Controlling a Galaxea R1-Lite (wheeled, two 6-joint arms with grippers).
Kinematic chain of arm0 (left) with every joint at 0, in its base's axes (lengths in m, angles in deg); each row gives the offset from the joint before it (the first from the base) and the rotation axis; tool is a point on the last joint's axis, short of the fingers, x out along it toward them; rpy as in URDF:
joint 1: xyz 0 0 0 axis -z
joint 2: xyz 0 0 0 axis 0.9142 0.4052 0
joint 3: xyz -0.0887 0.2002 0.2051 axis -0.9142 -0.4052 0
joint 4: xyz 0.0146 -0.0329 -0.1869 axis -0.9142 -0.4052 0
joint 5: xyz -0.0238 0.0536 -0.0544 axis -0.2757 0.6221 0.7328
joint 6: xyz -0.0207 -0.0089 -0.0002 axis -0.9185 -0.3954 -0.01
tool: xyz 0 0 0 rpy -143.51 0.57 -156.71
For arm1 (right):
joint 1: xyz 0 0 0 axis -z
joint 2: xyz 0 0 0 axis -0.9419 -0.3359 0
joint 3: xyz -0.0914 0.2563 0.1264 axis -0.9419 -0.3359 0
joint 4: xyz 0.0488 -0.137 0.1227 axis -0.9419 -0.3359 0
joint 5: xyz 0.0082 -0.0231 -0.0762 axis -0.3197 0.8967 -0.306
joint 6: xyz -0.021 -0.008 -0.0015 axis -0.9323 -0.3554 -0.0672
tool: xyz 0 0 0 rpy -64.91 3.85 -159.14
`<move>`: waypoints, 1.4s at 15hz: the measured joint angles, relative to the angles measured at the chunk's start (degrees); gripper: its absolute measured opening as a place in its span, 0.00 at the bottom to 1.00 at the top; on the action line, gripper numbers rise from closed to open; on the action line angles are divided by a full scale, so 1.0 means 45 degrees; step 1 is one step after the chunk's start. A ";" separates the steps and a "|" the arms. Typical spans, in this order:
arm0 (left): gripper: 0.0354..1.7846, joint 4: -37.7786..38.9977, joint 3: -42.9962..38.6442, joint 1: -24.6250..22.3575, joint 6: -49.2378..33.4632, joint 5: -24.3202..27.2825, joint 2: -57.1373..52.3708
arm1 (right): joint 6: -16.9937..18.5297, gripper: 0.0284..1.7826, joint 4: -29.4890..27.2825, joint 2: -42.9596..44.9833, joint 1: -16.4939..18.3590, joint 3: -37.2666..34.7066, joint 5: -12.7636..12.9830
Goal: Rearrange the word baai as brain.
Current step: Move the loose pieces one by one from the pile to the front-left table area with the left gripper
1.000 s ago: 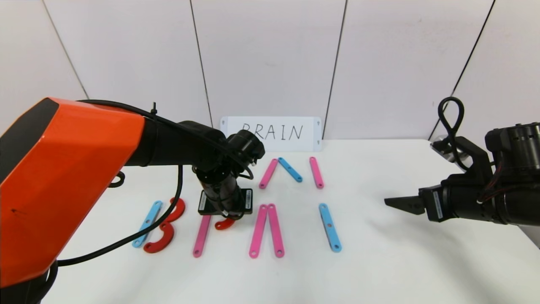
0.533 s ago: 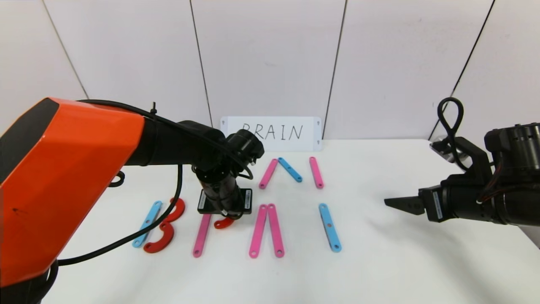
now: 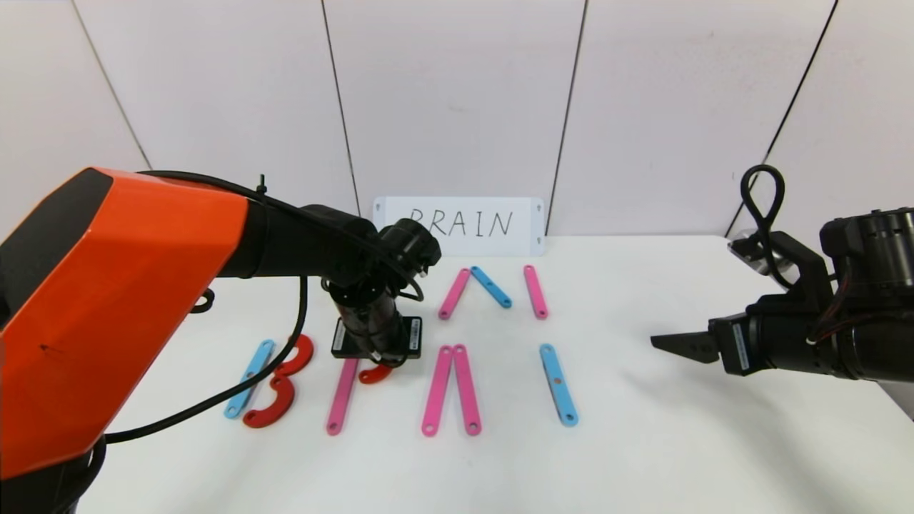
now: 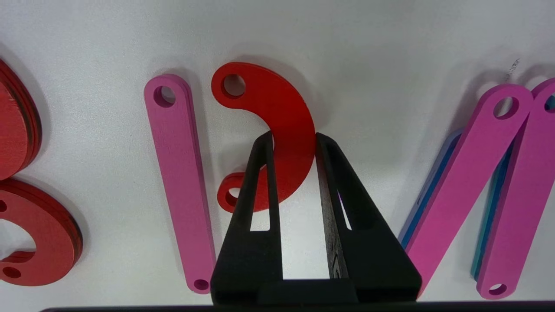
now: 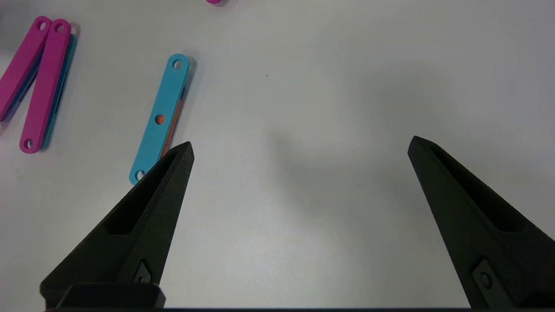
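While the right gripper (image 3: 668, 344) hovers wide open and empty over bare table (image 3: 678, 442) at the right, the left gripper (image 4: 294, 138) is clamped across the red curve (image 4: 277, 130), just right of the pink bar (image 3: 341, 397). Same row: B (image 3: 268, 378) at left, paired pink bars (image 3: 451, 389), blue bar (image 3: 558, 384). Farther back: pink-blue chevron (image 3: 475, 288), lone pink bar (image 3: 535, 290), then BRAIN card (image 3: 460, 225).

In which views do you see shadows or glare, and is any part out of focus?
Head view: even light, no glare; the left arm hides part of the white card. Left wrist view: soft shadows beside the red curved piece and pink bar; the left gripper looks sharp. Right wrist view: a broad faint shadow on the table between the right gripper fingers.
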 joint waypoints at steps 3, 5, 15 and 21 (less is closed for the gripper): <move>0.15 0.0355 0.0005 -0.0049 0.0108 -0.0008 0.0100 | 0.0005 0.97 0.0000 0.0000 -0.0005 0.0000 0.0003; 0.15 0.0379 0.0019 -0.0068 0.0108 -0.0014 0.0149 | 0.0000 0.97 0.0000 -0.0014 -0.0005 -0.0011 0.0000; 0.50 0.0363 0.0209 -0.0073 0.0084 -0.0030 0.0190 | 0.0000 0.97 0.0000 -0.0019 -0.0008 -0.0038 0.0000; 0.94 0.0325 0.0691 -0.0019 0.0103 0.0000 0.0195 | -0.0005 0.97 0.0003 -0.0024 -0.0008 -0.0038 0.0000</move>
